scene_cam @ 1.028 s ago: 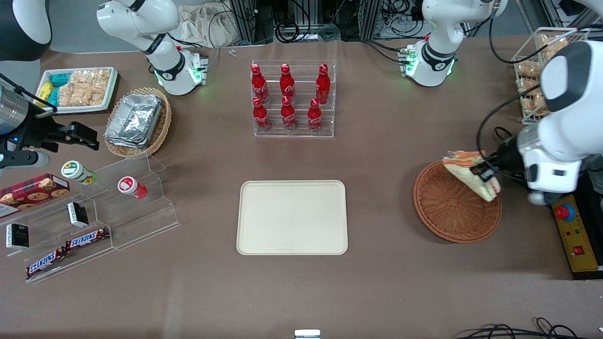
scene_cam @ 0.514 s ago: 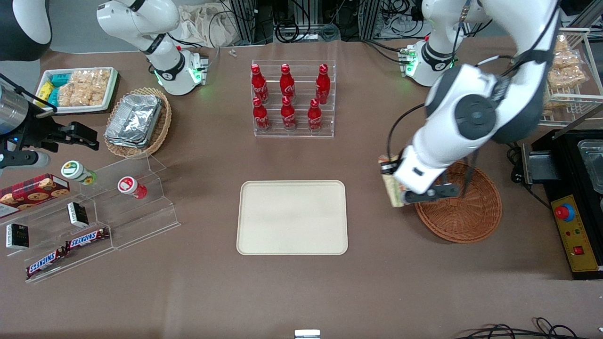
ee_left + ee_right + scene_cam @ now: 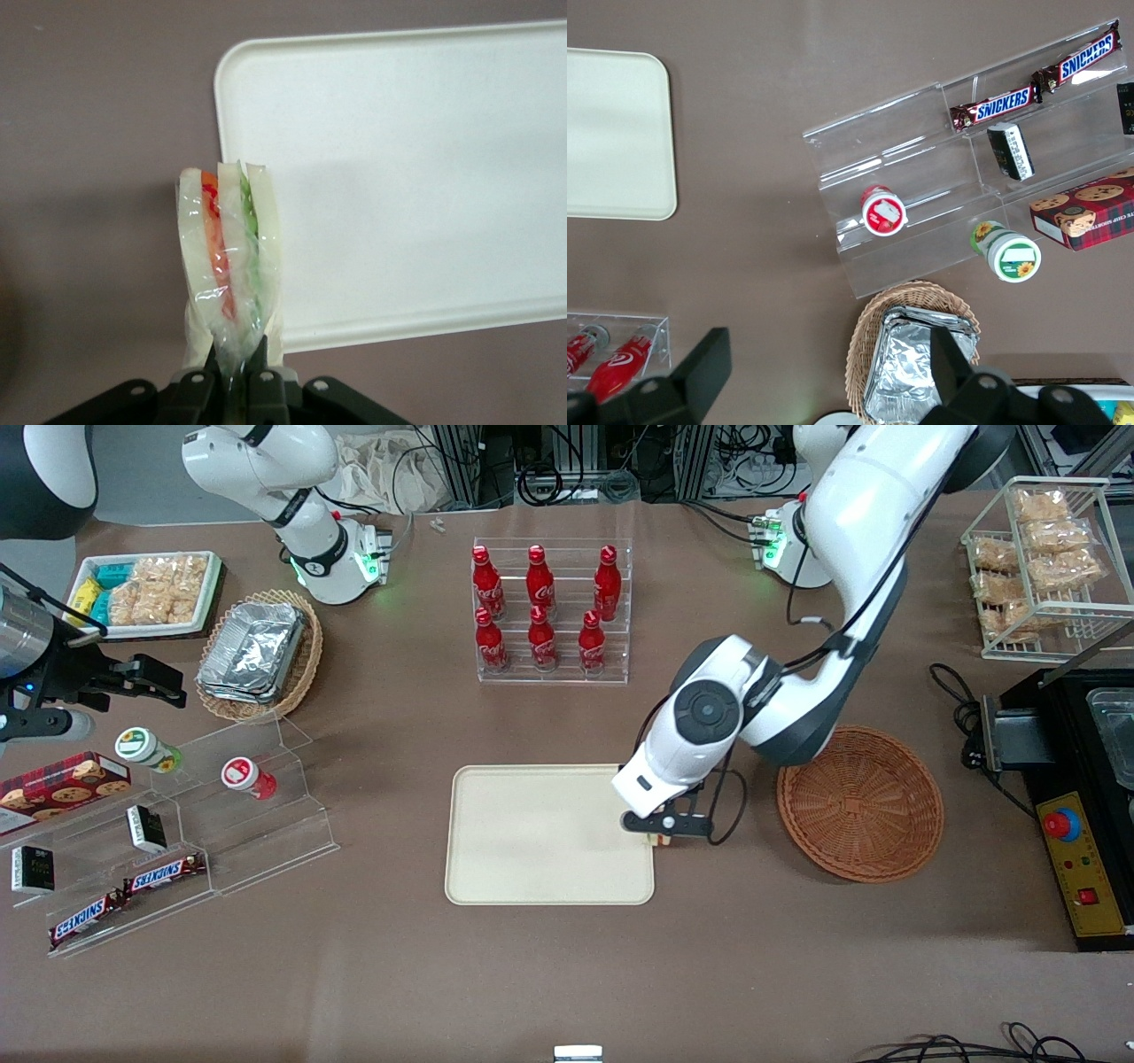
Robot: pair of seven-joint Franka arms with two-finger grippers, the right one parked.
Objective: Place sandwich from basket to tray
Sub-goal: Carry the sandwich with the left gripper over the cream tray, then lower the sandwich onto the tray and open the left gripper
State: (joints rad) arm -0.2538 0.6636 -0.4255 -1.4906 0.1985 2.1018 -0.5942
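My left gripper [image 3: 232, 372] is shut on the sandwich [image 3: 229, 266], a wrapped wedge of white bread with orange, pink and green layers. In the front view the gripper [image 3: 664, 828] hangs over the edge of the cream tray [image 3: 532, 850] that faces the basket, and the sandwich is almost wholly hidden under the wrist. The wrist view shows the sandwich over the tray's rim [image 3: 232, 115], partly above the brown table. The round reddish-brown wicker basket [image 3: 859, 804] lies empty beside the tray, toward the working arm's end of the table.
A clear rack of red cola bottles [image 3: 549, 611] stands farther from the front camera than the tray. A clear stepped stand with snacks [image 3: 177, 841] and a pale wicker basket of foil trays [image 3: 257, 654] lie toward the parked arm's end. A wire rack of snack bags [image 3: 1036, 558] stands near the working arm's base.
The left arm has carried the sandwich from above the basket sideways to the tray's edge. The basket now lies uncovered and empty.
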